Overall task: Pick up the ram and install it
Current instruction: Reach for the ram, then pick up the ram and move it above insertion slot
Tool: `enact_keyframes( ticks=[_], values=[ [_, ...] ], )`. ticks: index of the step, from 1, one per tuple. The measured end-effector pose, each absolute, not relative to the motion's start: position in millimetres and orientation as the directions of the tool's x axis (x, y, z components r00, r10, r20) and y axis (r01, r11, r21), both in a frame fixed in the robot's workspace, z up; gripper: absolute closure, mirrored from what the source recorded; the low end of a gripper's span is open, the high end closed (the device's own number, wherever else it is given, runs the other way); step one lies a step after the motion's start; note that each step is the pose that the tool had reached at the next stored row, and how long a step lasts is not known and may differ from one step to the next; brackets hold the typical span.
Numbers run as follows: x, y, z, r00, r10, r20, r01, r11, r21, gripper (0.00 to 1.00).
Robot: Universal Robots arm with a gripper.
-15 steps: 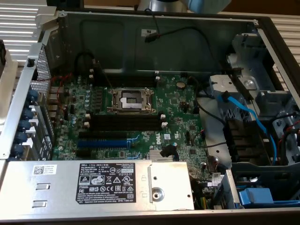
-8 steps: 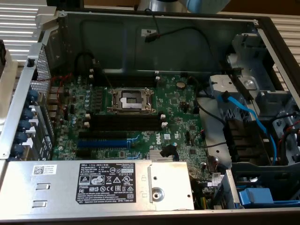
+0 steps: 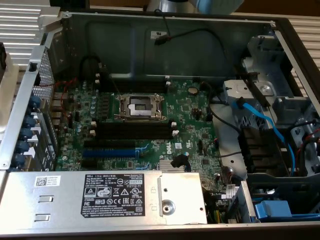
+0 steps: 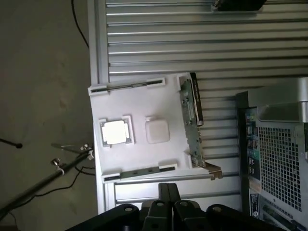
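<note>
The gripper (image 4: 167,187) hangs with its fingers pressed together, pinching nothing, close to the edge of a white tray (image 4: 144,106) on the ribbed bench. What looks like the ram (image 4: 139,172), seen edge-on, stands between white clips on the tray's nearest side. Farther off sits the open computer, with black memory slots (image 3: 135,131) on its green motherboard (image 3: 195,115).

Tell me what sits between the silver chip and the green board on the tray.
Wrist view: a white square pad lies between the silver chip and the green board.
</note>
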State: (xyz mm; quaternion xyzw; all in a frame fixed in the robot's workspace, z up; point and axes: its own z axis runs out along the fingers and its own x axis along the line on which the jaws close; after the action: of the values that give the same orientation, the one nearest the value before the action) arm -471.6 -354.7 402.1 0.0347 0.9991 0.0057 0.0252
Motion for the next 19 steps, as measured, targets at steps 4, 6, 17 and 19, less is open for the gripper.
enact_keyframes(
  ticks=[4,6,17,19],
  values=[
    [-486.4,-351.4,402.1,-0.997,0.070,-0.026,0.069,0.998,0.011,0.90],
    [-494.4,-348.9,402.1,-0.997,0.070,-0.021,0.069,0.998,0.011,0.90],
    [-504.0,-342.7,402.1,-0.998,0.068,-0.018,0.068,0.998,0.011,0.90],
    [-504.0,-342.7,402.1,-0.998,0.067,-0.018,0.067,0.998,0.011,0.90]
  ],
)
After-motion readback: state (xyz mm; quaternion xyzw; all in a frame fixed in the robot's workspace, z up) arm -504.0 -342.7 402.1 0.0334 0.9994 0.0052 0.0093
